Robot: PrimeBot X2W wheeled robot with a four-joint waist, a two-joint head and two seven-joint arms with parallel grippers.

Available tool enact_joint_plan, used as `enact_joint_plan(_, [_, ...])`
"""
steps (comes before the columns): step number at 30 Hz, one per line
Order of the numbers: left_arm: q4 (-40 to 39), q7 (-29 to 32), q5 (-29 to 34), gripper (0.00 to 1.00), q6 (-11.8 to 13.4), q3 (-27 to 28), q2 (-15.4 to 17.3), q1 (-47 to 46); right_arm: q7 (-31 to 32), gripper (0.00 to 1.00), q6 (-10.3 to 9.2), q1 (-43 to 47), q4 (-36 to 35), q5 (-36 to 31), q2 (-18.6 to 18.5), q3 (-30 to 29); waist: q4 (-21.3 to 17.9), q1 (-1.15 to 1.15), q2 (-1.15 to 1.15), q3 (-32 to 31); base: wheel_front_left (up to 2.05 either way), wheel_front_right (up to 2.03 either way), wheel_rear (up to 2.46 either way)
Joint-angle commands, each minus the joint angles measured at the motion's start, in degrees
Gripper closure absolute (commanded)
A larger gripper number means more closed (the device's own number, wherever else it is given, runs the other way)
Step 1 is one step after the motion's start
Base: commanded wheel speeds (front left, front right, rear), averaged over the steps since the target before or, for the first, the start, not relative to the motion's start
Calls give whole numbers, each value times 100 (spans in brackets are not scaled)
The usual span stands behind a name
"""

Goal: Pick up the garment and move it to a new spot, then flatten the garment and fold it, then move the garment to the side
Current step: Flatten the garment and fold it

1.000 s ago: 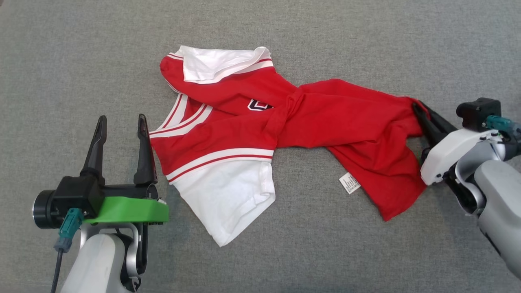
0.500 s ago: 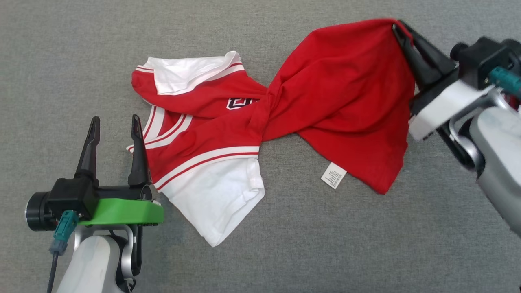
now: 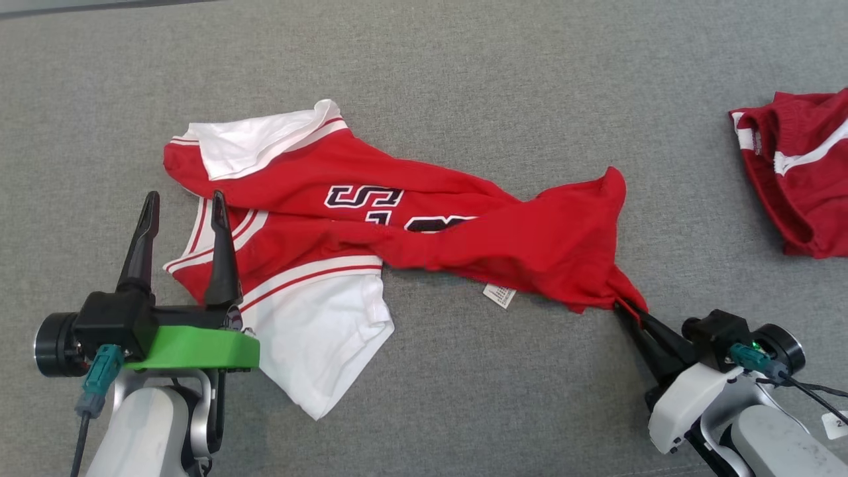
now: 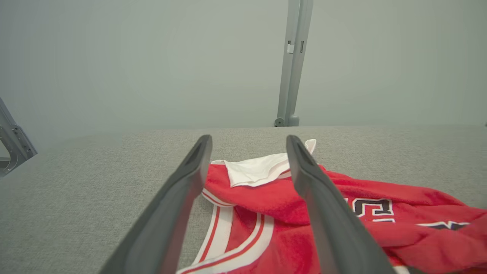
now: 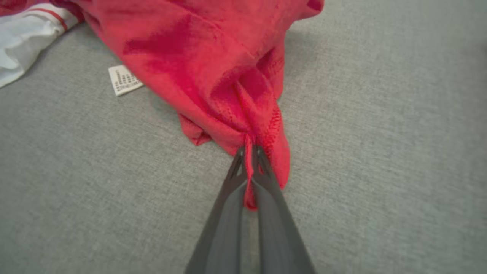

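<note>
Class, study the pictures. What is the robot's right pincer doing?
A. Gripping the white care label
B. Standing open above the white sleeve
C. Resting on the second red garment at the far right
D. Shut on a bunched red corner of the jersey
D: the right wrist view shows the right pincer closed tight on a gathered red corner of the jersey, with the label lying apart from it.

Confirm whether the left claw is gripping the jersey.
No: the left claw stands wide open, pinching no part of the jersey.
</note>
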Motion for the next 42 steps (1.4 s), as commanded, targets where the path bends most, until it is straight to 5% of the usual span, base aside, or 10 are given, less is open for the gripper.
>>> enact_joint_plan(1, [-14, 6, 23, 0, -1, -7, 50, -41, -43, 100, -13, 79, 107, -15, 20, -118, -19, 0, 0, -19, 0, 0, 0])
enact_joint_plan(4, [-16, 22, 8, 0, 8, -23, 59, -33, -112, 100, -13, 190, 428, 7, 247, -425, -18, 0, 0, -57, 0, 0, 0])
enact_joint_plan(5, [-12, 23, 1, 0, 7, -30, 57, -21, -149, 75, -13, 202, 494, -2, 294, -483, -6, 0, 0, -74, 0, 0, 0])
enact_joint_plan(6, [-11, 31, -10, 0, 9, -31, 64, -3, -219, 17, -13, 208, 515, 85, 406, -568, 2, 0, 0, -90, 0, 0, 0])
enact_joint_plan(7, [-10, 35, -23, 0, 14, -31, 69, 23, -254, 0, -13, 212, 546, 89, 457, -638, 11, 0, 0, -112, 0, 0, 0])
enact_joint_plan(15, [-60, 14, -114, 0, 147, 110, 106, 282, -557, 0, -12, 518, 96, 604, 678, -1738, 21, 0, 0, -344, 0, 0, 0])
enact_joint_plan(21, [-185, -7, -173, 0, 277, 223, 97, 502, -614, 0, -11, 548, -367, 357, 762, -2525, -11, 0, 0, -557, 0, 0, 0])
enact_joint_plan(31, [-391, -5, -274, 0, 386, 245, 90, 1013, -275, 0, -10, 694, -1287, -245, 1094, -2713, -11, 0, 0, -862, 0, 0, 0])
enact_joint_plan(42, [-419, 169, -366, 0, 248, 36, 64, 1044, -95, 0, -10, 848, -1510, -377, 1208, -2783, 82, 0, 0, -804, 0, 0, 0])
